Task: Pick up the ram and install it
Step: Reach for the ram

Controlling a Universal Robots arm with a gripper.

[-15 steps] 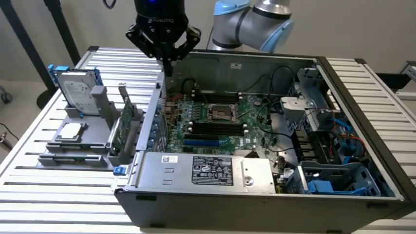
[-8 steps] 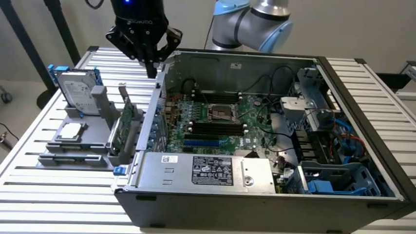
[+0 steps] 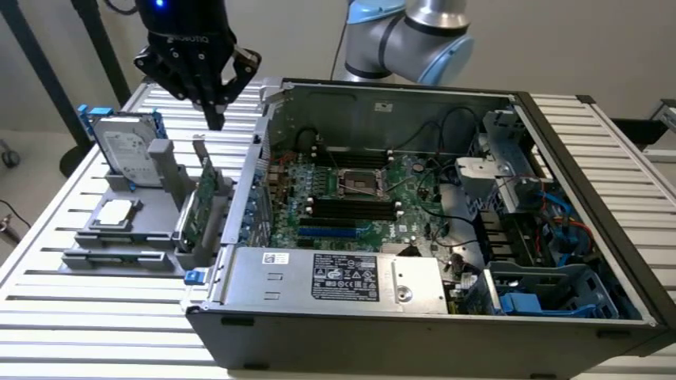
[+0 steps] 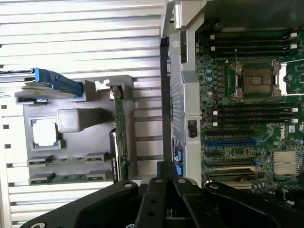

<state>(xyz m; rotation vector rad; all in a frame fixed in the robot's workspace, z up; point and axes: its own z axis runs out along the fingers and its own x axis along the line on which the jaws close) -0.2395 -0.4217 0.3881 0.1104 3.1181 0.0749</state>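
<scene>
While the ram [image 4: 71,178] stands on its long edge in a slot at the near end of the grey holder [image 3: 138,237], on the exterior view's left of the open computer case [image 3: 423,89], the gripper [image 3: 215,119] hangs over the holder's far end, well apart from the stick. It sits above the upright expansion card [image 3: 211,198] and beside the hard drive [image 3: 125,150]. Its fingers [image 3: 214,99] look pressed together to a point and hold nothing. The stick is probably very light and stiff, but thin enough to crack or flex if twisted. Its chips and contact edge are likely best left untouched. A hold across the two long flat faces near the middle, or on the short ends, seems soundest. It could slip, since the faces are smooth and the holder leaves little of it proud. The black memory slots [image 3: 349,207] on the motherboard stand empty.
</scene>
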